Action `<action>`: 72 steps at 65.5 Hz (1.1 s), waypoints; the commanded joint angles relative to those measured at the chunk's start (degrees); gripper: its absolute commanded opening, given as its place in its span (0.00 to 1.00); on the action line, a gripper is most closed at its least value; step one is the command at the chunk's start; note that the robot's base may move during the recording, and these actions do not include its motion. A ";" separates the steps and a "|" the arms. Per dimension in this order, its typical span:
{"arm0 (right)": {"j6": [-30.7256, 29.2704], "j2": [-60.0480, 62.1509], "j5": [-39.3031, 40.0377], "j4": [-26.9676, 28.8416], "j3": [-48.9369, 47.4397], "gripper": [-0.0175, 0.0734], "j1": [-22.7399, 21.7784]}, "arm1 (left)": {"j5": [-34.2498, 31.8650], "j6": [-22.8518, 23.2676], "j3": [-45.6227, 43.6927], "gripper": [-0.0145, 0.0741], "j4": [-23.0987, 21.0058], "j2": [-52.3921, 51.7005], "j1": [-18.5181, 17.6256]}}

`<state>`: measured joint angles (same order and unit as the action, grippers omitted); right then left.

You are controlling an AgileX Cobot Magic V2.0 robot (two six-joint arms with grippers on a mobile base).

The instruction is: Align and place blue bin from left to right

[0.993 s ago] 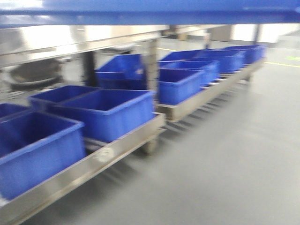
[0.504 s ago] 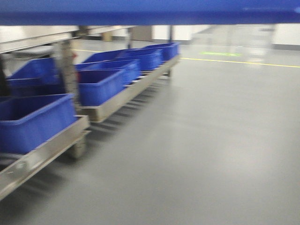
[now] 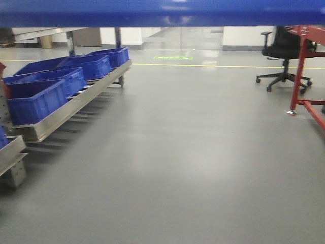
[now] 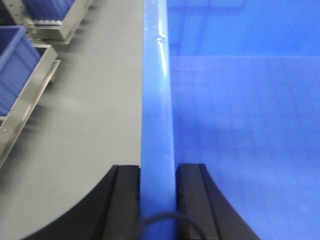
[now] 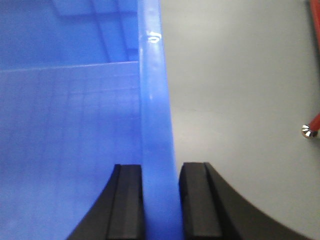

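Overhead, the blue bin [image 4: 157, 90] hangs between both arms, off the steel rack [image 3: 71, 109] and out over the bare grey floor [image 3: 193, 152] to the rack's right. The left gripper [image 4: 157, 200] is clenched on one long rim, a black finger pressed to each face of the pale blue edge, with the bin's smooth inner wall on the side away from the rack. The right gripper [image 5: 160, 200] bites the opposite rim in the same way, farther from the rack, one finger inside the bin and one outside. From the front, the bin's edge shows only as a blue band across the very top of the scene. Smaller blue tubs [image 3: 35, 99] sit in a line along the rack, running away toward the back wall. Well apart from the rack, across the open floor, stand a black office chair [image 3: 284, 51] and a red metal frame [image 3: 302, 66]. A yellow line [image 3: 228, 65] crosses the floor beyond the rack's far end, with a green marking [image 3: 173, 57] just behind it
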<state>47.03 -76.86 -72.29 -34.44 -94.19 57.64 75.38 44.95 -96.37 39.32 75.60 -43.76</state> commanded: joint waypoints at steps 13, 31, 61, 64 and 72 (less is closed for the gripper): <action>0.08 0.51 8.54 -0.84 -0.47 0.12 0.85 | -5.41 0.49 -0.48 0.04 -0.97 -0.35 -1.25; 0.08 0.51 8.54 -0.84 -0.47 0.12 0.85 | -5.41 0.49 -0.48 0.04 -0.97 -0.35 -1.25; 0.08 0.51 8.54 -0.84 -0.47 0.12 0.85 | -5.41 0.49 -0.48 0.04 -0.97 -0.35 -1.25; 0.08 0.51 8.54 -0.84 -0.47 0.12 0.85 | -5.41 0.49 -0.48 0.04 -0.97 -0.35 -1.25; 0.08 0.51 8.54 -0.84 -0.47 0.12 0.85 | -5.41 0.49 -0.48 0.04 -0.97 -0.35 -1.25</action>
<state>47.03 -76.77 -72.29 -34.44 -94.19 57.64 75.38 44.95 -96.37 39.32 75.60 -43.76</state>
